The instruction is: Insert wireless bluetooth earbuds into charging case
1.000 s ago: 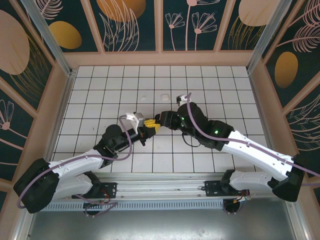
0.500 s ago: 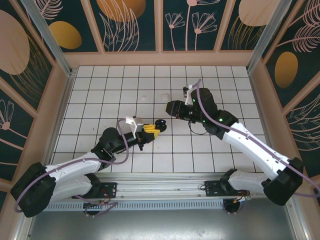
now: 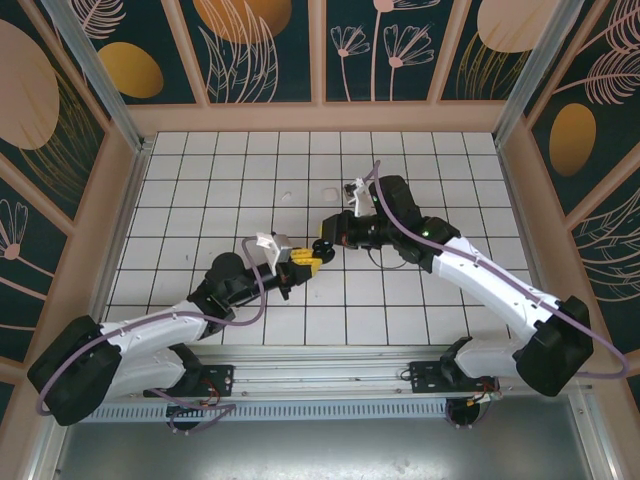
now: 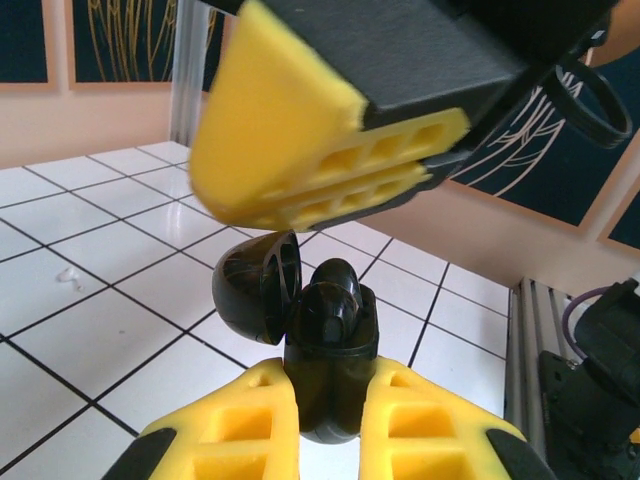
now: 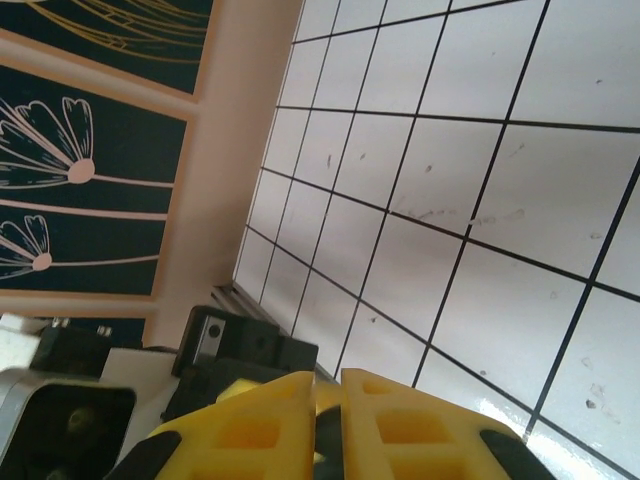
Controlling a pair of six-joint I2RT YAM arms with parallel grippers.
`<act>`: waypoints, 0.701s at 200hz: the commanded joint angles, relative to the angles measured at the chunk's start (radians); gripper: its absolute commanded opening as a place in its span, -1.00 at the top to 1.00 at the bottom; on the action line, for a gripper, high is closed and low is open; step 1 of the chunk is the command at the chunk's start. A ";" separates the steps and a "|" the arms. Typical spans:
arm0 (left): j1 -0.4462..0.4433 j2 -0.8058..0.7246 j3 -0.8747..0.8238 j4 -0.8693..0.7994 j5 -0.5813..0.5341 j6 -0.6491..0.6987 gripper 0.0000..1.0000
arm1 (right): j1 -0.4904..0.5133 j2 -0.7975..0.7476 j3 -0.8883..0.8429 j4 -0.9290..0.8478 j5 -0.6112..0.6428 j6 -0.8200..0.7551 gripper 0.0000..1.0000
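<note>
The case (image 4: 330,350) is glossy black and sits clamped by its lower body between the two yellow fingers (image 4: 250,425) of the left gripper (image 4: 330,390), held above the table (image 3: 200,170) rather than resting on it. Its domed lid (image 4: 255,295) is swung open to the left in the left wrist view. A rounded black shape rises from the top of the body, but whether that is an earbud seated inside cannot be told. Just above the open case hangs the right gripper (image 4: 250,195), its yellow fingers pressed together with only a thin seam between them. The right wrist view shows the same narrow dark slit, and whether anything tiny is pinched in it cannot be told, nor whether the fingertips touch the lid. From above, the two grippers meet tip to tip near the middle of the white tiled table, the left arm (image 3: 150,330) reaching in from the near left and the right arm (image 3: 480,280) from the near right. Farther back lie two small white bits (image 3: 327,192), well apart from the grippers and too small to identify. Dark panels with flower and leaf patterns wall the table in.
</note>
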 commanded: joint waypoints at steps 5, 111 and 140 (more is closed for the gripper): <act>-0.001 0.009 0.025 0.051 -0.049 -0.021 1.00 | 0.010 -0.048 -0.035 -0.051 -0.056 -0.039 0.74; 0.016 0.044 0.025 0.072 -0.047 -0.061 1.00 | -0.006 -0.172 -0.064 -0.139 0.098 -0.069 0.67; 0.042 0.019 0.014 0.058 -0.044 -0.148 1.00 | -0.022 -0.183 -0.082 -0.098 0.210 -0.045 0.49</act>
